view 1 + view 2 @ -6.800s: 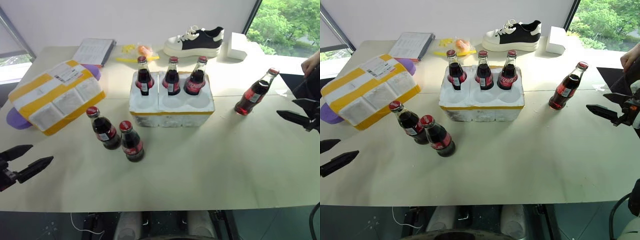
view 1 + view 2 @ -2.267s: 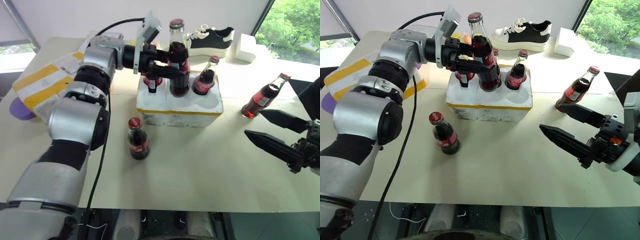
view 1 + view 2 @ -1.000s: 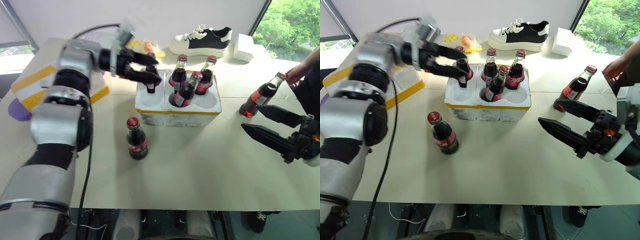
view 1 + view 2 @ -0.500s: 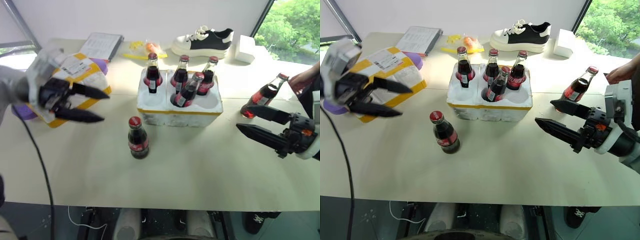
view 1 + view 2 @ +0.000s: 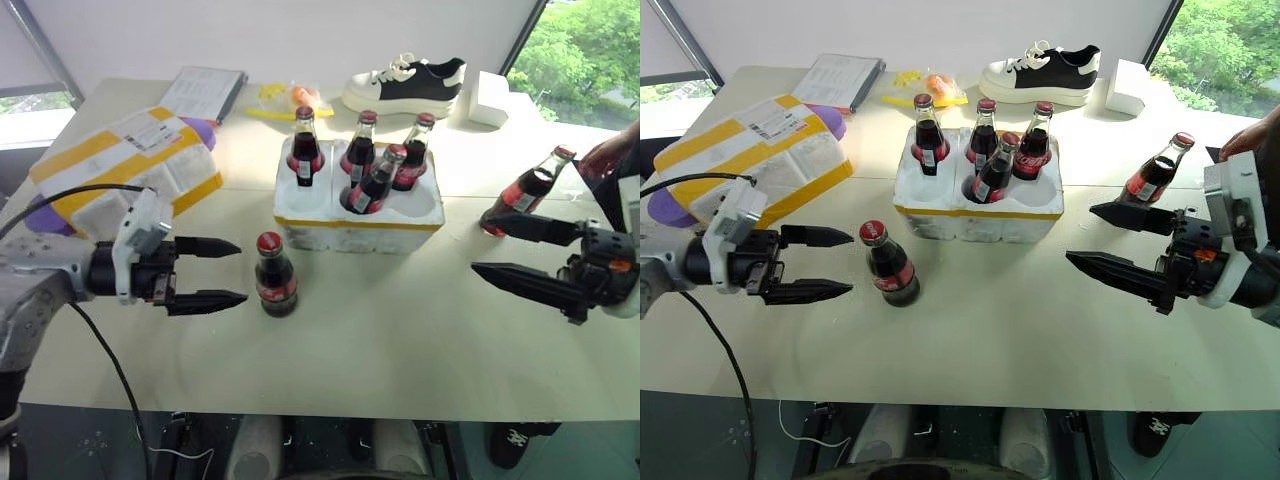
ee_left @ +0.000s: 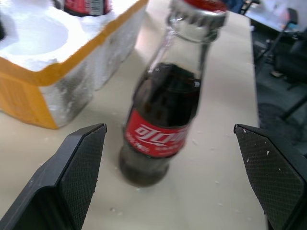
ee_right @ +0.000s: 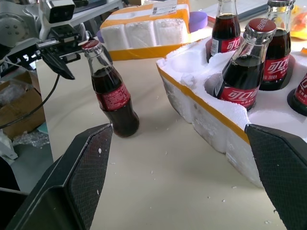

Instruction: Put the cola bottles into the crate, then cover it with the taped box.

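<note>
A: Checking what is cut off first. A person's hand (image 5: 610,155) shows at the table's far right edge, the arm out of frame. A purple object (image 5: 662,210) lies mostly hidden under the taped box (image 5: 750,160).

B: Bottles?

A: Four cola bottles sit in the crate (image 5: 358,212): three upright in the back row, the fourth bottle (image 5: 378,180) tilted in a front well. A fifth bottle (image 5: 275,277) stands on the table (image 5: 400,340) in front of the crate; the sixth bottle (image 5: 525,190) stands at the right.

B: End effectors?

A: Left end effector (image 5: 232,272) fingers wide, just beside the fifth bottle, not touching. Right end effector (image 5: 1085,238) wide, empty, near the sixth bottle.

B: Textures?

A: Crate is crumbly white foam, yellow tape along the top rim. Glass bottles, red crimped caps. A sneaker (image 5: 405,82) sits behind.
</note>
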Robot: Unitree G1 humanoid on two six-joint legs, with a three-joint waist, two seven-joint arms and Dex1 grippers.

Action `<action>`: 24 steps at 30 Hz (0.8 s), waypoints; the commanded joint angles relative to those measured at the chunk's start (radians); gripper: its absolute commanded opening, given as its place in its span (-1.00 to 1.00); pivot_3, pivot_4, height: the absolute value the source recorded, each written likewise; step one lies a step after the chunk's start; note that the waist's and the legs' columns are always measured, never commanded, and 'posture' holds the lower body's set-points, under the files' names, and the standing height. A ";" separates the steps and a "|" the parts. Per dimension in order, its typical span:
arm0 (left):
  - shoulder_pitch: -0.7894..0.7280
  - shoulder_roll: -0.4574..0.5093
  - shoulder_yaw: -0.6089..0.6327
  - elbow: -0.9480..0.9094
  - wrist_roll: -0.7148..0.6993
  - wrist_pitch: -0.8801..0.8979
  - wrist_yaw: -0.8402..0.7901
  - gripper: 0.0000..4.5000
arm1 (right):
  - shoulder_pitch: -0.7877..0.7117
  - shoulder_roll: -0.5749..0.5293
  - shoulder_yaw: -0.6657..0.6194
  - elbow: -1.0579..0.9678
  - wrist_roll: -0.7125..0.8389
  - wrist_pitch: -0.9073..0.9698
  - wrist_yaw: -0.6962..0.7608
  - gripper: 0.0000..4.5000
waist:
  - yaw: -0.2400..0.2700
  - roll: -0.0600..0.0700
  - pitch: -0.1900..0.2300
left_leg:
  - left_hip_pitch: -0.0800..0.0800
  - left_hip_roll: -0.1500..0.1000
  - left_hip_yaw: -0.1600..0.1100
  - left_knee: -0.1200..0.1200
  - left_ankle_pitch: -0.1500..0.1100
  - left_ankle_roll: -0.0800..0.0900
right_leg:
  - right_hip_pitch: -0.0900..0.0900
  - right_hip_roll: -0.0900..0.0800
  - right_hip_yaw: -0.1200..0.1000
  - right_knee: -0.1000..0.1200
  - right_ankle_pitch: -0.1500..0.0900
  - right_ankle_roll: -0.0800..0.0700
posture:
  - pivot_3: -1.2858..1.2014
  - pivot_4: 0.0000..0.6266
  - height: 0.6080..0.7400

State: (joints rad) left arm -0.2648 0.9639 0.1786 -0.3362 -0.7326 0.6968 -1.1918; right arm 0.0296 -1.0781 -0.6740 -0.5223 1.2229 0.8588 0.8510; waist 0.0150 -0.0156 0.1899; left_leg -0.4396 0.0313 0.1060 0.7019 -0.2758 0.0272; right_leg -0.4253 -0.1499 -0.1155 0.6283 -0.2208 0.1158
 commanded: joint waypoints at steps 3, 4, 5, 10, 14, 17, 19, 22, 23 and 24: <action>-0.034 -0.052 -0.043 0.004 0.047 -0.055 0.035 0.98 | -0.011 -0.004 -0.056 -0.010 0.030 0.019 -0.012 1.00 | 0.000 0.000 0.000 | 0.000 0.000 0.000 0.000 0.000 0.000 | 0.000 0.000 0.000 0.000 0.000 0.000 | 0.03 -0.52 1.00; -0.033 -0.057 -0.051 0.002 0.048 -0.058 0.032 0.98 | -0.011 -0.004 -0.059 -0.010 0.030 0.021 -0.013 1.00 | -0.001 0.000 0.000 | 0.000 0.000 0.000 0.000 0.000 0.000 | 0.000 0.000 0.000 0.000 0.000 0.000 | 0.03 -0.52 1.00; -0.035 -0.066 -0.063 0.004 0.053 -0.065 0.030 0.98 | -0.013 -0.004 -0.061 -0.009 0.031 0.023 -0.017 1.00 | -0.001 0.000 0.000 | 0.000 0.000 0.000 0.000 0.000 0.000 | 0.000 0.000 0.000 0.000 0.000 0.000 | 0.03 -0.52 1.00; -0.048 -0.097 -0.119 0.021 0.078 -0.090 0.010 0.98 | -0.022 -0.005 -0.067 -0.002 0.031 0.031 -0.033 1.00 | 0.000 0.000 0.000 | 0.000 0.000 0.000 0.000 0.000 0.001 | 0.000 0.000 0.000 0.000 0.000 0.000 | 0.03 -0.52 1.00; -0.062 -0.124 -0.162 0.034 0.102 -0.112 0.003 0.98 | -0.028 -0.005 -0.068 0.002 0.034 0.033 -0.042 1.00 | 0.001 0.000 0.000 | 0.000 0.000 0.000 0.000 0.000 0.001 | 0.000 0.000 0.000 0.000 0.000 0.000 | 0.03 -0.52 1.00; -0.067 -0.153 -0.201 0.047 0.127 -0.129 0.006 0.98 | -0.032 -0.004 -0.070 0.003 0.040 0.034 -0.049 1.00 | 0.000 0.000 0.000 | 0.000 0.000 0.000 0.000 0.000 0.001 | 0.000 0.000 0.000 0.000 0.000 0.000 | 0.03 -0.52 1.00; -0.077 -0.183 -0.226 0.060 0.139 -0.129 0.020 0.98 | -0.031 0.001 -0.071 -0.002 0.042 0.035 -0.052 1.00 | 0.000 0.000 0.000 | 0.000 0.000 0.000 0.000 0.000 0.001 | 0.000 0.000 0.000 0.000 0.000 0.000 | 0.03 -0.52 1.00; -0.083 -0.206 -0.235 0.070 0.140 -0.128 0.018 0.87 | -0.030 0.009 -0.068 -0.010 0.042 0.036 -0.059 1.00 | 0.000 0.000 0.000 | 0.000 0.000 0.000 0.000 -0.001 0.001 | 0.000 0.000 0.000 0.000 0.000 0.000 | 0.03 -0.52 1.00; -0.084 -0.204 -0.230 0.071 0.136 -0.127 0.011 0.74 | -0.030 0.011 -0.067 -0.011 0.042 0.036 -0.060 1.00 | -0.001 0.000 0.000 | 0.000 0.000 0.000 0.000 -0.001 0.001 | 0.000 0.000 0.000 0.000 0.000 0.000 | 0.03 -0.52 1.00; -0.085 -0.201 -0.227 0.072 0.134 -0.126 0.006 0.56 | -0.030 0.013 -0.067 -0.012 0.042 0.036 -0.061 1.00 | -0.001 0.000 0.000 | 0.000 0.000 0.000 0.000 -0.001 0.001 | 0.000 0.000 0.000 0.000 0.000 0.000 | 0.03 -0.52 1.00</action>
State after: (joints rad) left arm -0.3350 0.7588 -0.0582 -0.2488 -0.5882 0.5788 -1.1704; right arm 0.0085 -1.0706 -0.7098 -0.5231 1.2443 0.9019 0.7922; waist 0.0139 -0.0153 0.1896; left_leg -0.4397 0.0316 0.1063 0.7018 -0.2765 0.0284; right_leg -0.4255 -0.1500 -0.1154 0.6283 -0.2207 0.1157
